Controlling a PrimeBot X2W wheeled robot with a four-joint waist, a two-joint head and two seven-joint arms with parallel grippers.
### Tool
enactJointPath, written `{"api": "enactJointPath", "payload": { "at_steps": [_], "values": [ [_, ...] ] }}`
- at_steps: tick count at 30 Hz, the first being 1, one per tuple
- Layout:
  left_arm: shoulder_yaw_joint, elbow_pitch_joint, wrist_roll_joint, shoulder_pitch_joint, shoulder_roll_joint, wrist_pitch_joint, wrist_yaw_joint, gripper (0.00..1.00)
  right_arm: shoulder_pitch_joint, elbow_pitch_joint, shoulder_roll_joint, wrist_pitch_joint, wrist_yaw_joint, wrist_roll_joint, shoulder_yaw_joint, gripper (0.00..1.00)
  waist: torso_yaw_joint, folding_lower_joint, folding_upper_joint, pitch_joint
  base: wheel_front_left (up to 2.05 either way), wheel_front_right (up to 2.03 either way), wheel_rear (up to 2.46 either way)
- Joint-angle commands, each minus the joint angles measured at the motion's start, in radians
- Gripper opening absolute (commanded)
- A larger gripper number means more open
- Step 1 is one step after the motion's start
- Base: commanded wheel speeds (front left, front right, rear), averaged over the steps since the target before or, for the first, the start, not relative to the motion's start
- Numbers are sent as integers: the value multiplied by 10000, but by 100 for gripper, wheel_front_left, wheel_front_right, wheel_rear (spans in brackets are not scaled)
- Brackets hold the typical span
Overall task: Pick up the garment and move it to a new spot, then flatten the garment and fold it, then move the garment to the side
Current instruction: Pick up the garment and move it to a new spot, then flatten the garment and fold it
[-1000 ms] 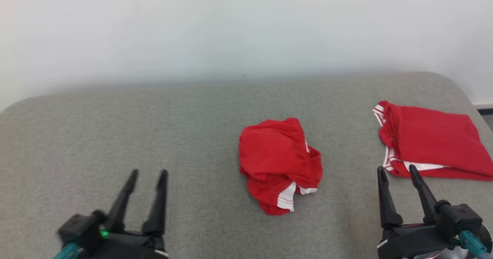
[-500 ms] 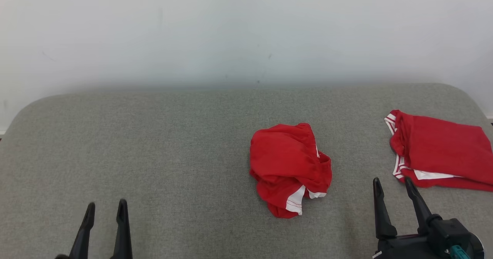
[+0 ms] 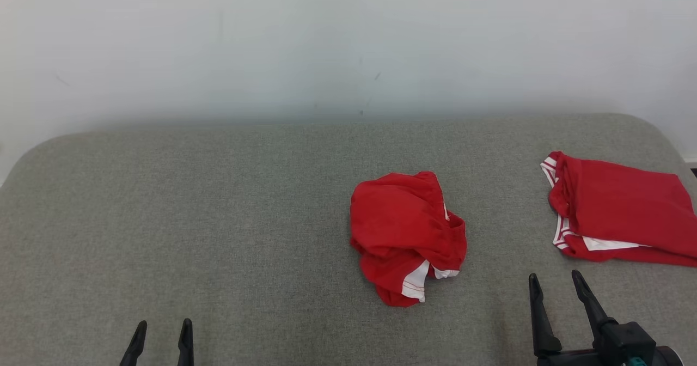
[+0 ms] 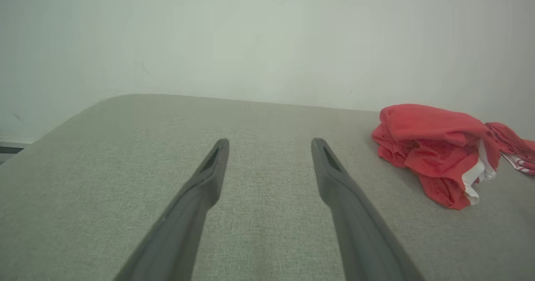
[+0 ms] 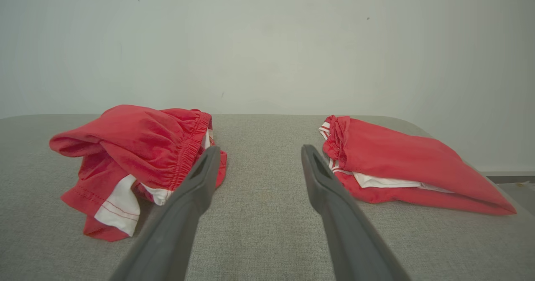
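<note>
On the grey surface (image 3: 218,219) we count two red garments with white trim. One, the crumpled garment (image 3: 407,235), lies bunched right of centre. The other, the folded garment (image 3: 621,216), lies flat near the right edge, well apart from the first. We count two grippers, each with two dark fingers. At the near left, the left gripper (image 3: 165,323) has its jaws spread with nothing between them. On the near side, between the two garments, the right gripper (image 3: 554,274) is likewise spread and empty, touching neither. One pale wall (image 3: 326,39) stands behind.
</note>
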Motion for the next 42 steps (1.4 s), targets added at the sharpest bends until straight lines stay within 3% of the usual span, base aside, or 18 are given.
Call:
{"api": "enactJointPath", "payload": {
  "at_steps": [1,23,31,36,42],
  "values": [
    [13,-3,18,100,49,-25,-16,100,71,7,0,-38,-26,-35,-4,100,4,0,0,10,0,0,0],
    [-312,30,-43,-89,171,-26,-19,100,-165,-22,-1,-43,-26,67,216,100,-1,0,0,228,0,0,0],
    [-1041,-69,203,-636,310,-26,-7,100,-302,-23,1,-44,-26,57,329,100,-405,0,0,398,0,0,0],
    [-2189,255,67,-1447,661,-26,-7,100,-450,18,-1,-44,-26,143,463,100,-961,0,0,613,0,0,0],
    [-4383,983,98,-3427,1161,339,-7,100,-623,-13,-1,-44,-26,160,575,100,-1707,0,0,925,0,0,0]
  ]
}}
